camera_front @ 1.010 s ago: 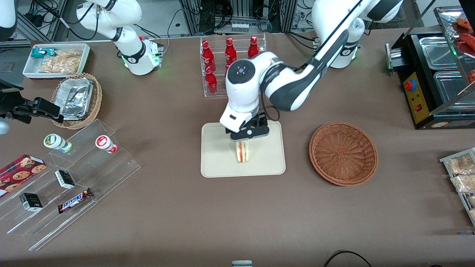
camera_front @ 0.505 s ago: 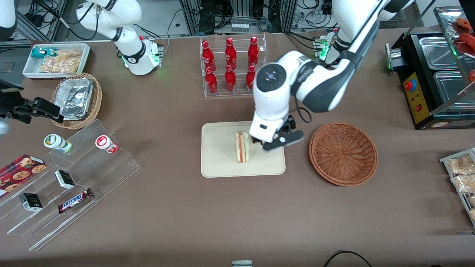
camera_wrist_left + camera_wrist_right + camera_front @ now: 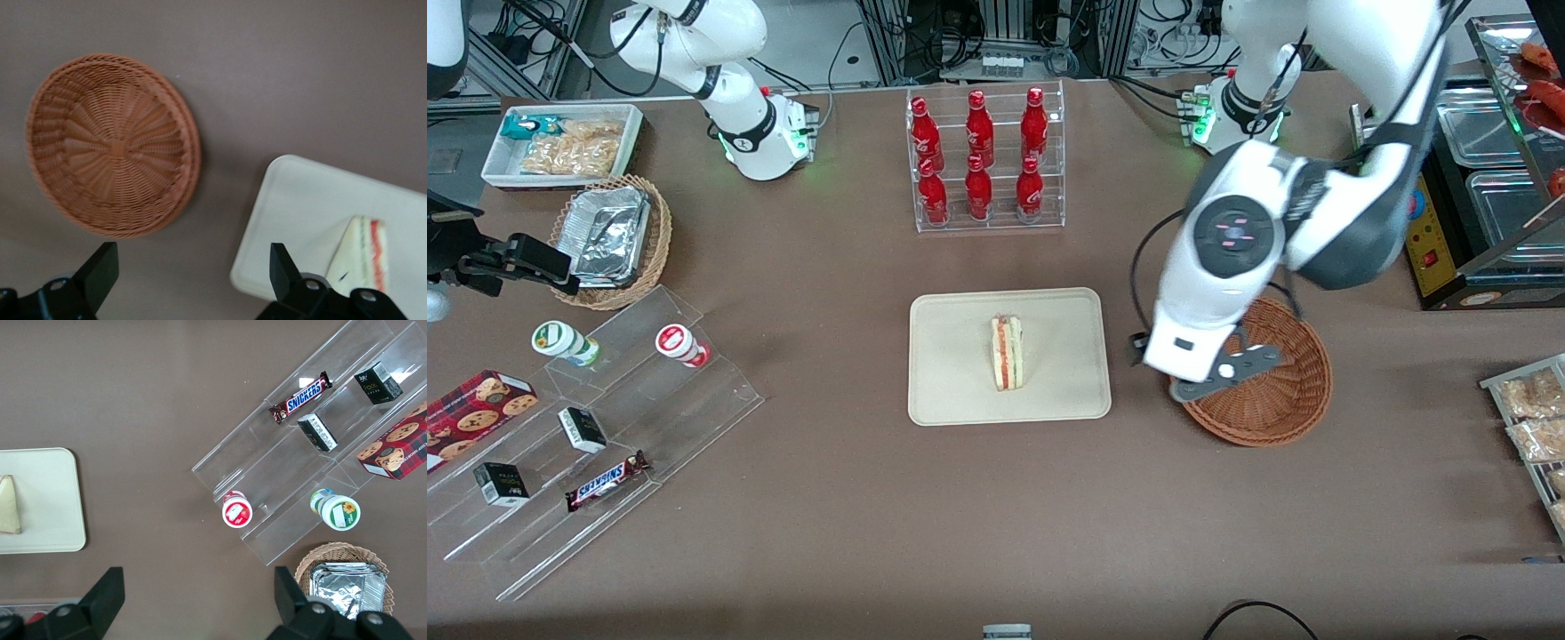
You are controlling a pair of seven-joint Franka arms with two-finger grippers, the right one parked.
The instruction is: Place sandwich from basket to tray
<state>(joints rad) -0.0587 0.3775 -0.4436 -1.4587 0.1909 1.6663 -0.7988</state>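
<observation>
Front view: gripper [image 3: 1199, 378] spread, holding nothing, above basket [image 3: 1285, 413] rim nearest tray [image 3: 951, 400]; sandwich [image 3: 1007, 353] mid-tray

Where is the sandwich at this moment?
The sandwich stands on the tray, near its middle. The open hand hangs above the basket, apart from it.
</observation>
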